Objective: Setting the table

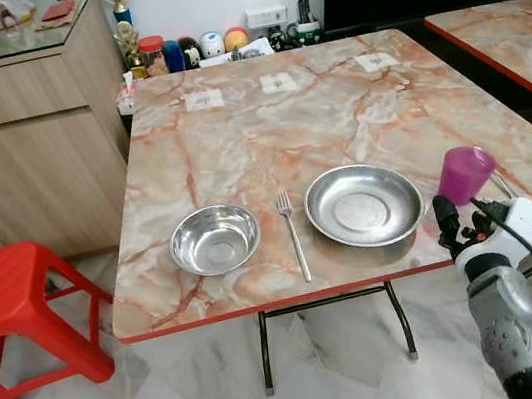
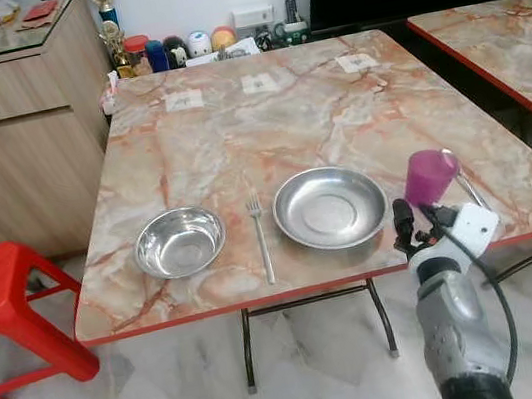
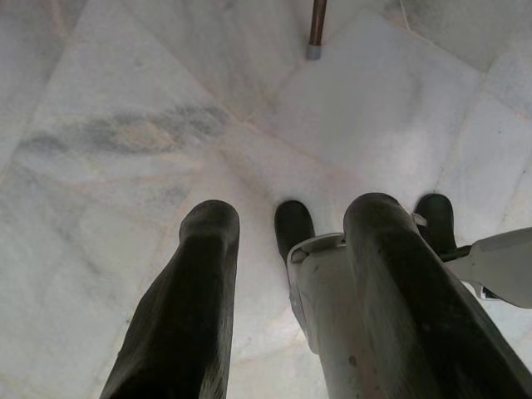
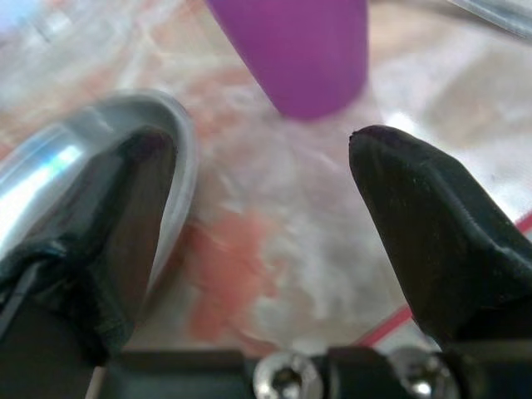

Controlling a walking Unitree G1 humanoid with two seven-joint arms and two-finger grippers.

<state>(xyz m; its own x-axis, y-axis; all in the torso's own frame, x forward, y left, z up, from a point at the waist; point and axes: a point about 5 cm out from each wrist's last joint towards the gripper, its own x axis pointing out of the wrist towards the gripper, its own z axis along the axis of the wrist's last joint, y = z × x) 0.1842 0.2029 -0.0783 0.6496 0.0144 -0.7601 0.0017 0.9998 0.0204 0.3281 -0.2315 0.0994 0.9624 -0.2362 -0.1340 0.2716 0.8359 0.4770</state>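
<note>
The right hand (image 4: 262, 166), fingers spread wide and empty, sits at the marble surface (image 1: 265, 129) edge just short of the purple cup (image 1: 464, 173), beside the steel plate (image 1: 363, 204).

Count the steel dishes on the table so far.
2: a bowl near the front edge on the left, and a plate right of the fork. None appear hidden.
</note>
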